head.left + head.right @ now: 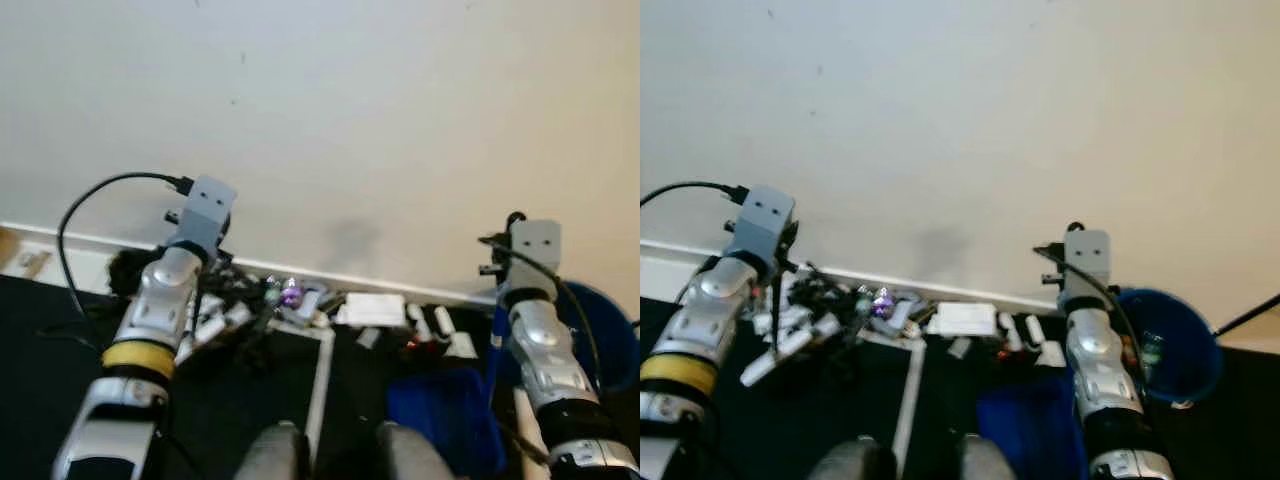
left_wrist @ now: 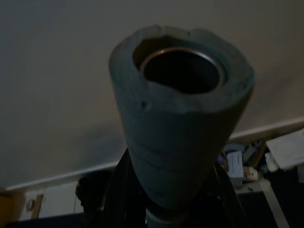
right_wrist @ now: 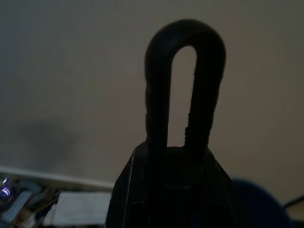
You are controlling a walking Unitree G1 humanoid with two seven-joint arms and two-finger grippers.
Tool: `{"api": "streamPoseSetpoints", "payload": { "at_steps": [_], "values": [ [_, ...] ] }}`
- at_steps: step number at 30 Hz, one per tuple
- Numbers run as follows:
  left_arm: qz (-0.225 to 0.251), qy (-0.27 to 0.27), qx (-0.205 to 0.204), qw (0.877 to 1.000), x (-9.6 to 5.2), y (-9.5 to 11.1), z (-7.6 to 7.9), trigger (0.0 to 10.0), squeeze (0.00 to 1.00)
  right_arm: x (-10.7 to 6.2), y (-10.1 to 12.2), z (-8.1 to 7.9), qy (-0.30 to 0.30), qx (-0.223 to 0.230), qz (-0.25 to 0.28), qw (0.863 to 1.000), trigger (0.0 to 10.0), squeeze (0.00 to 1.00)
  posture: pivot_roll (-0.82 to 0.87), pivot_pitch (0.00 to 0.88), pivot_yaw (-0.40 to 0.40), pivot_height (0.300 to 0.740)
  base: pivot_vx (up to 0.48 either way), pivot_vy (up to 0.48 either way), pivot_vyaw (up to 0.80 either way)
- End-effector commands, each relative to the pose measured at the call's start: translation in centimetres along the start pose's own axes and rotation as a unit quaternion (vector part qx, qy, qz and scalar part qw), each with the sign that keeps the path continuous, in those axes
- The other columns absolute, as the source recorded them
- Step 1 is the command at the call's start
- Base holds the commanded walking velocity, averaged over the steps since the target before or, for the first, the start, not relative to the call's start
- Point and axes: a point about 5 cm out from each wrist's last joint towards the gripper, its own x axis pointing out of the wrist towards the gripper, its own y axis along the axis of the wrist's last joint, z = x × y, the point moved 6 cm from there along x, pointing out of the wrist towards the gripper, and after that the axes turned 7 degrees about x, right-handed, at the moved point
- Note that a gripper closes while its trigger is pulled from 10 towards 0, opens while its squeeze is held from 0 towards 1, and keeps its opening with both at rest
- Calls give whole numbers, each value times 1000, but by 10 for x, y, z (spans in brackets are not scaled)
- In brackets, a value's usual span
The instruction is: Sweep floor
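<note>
In the left wrist view my left gripper [image 2: 167,192] is shut on the broom handle [image 2: 180,118], a grey foam-covered tube with a hollow metal core, its end pointing up towards the camera. In the right wrist view my right gripper [image 3: 173,178] is shut on the black loop of the dustpan handle [image 3: 184,80]. The blue dustpan [image 1: 445,415] rests on the dark floor by my right arm [image 1: 540,350]. A pile of litter [image 1: 290,300] lies along the white baseboard: a black tangle, a purple piece, white paper [image 1: 372,310]. My left arm [image 1: 160,310] is raised over the pile's left end.
A plain cream wall [image 1: 350,120] stands close ahead. A round blue bin [image 1: 1165,345] holding some rubbish sits at the right by the wall. A white strip [image 1: 320,385] runs across the dark floor towards me. A brown object [image 1: 10,245] sits at the far left.
</note>
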Motion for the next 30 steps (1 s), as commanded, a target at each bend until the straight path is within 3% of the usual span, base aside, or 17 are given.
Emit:
{"api": "streamPoseSetpoints", "payload": {
  "at_steps": [1,8,20,24,27,30],
  "values": [
    [3,-12,-10,1000,1,1,11,10000,0,-1,3,13,-27,4,16,1000,10000,0,105,0,-33,740,0,0,0],
    [-3,-27,-3,1000,0,-4,26,10000,0,-7,-11,12,-31,-8,12,999,10000,0,108,0,-35,740,0,-411,0],
    [3,13,7,1000,1,-5,18,10000,0,-5,-19,10,-37,6,1,999,10000,0,116,0,-41,740,0,-80,0],
    [-2,10,18,1000,3,-8,21,10000,0,-6,-26,16,-59,18,-9,998,10000,0,114,0,-39,740,0,0,0],
    [5,7,4,1000,3,-6,22,10000,0,-6,-26,23,-78,18,-7,997,10000,0,113,0,-37,740,0,0,0],
    [11,15,-11,1000,2,-4,19,10000,0,-9,-27,38,-115,-14,-8,993,10000,0,110,7,-34,740,0,0,0]
  ]
}}
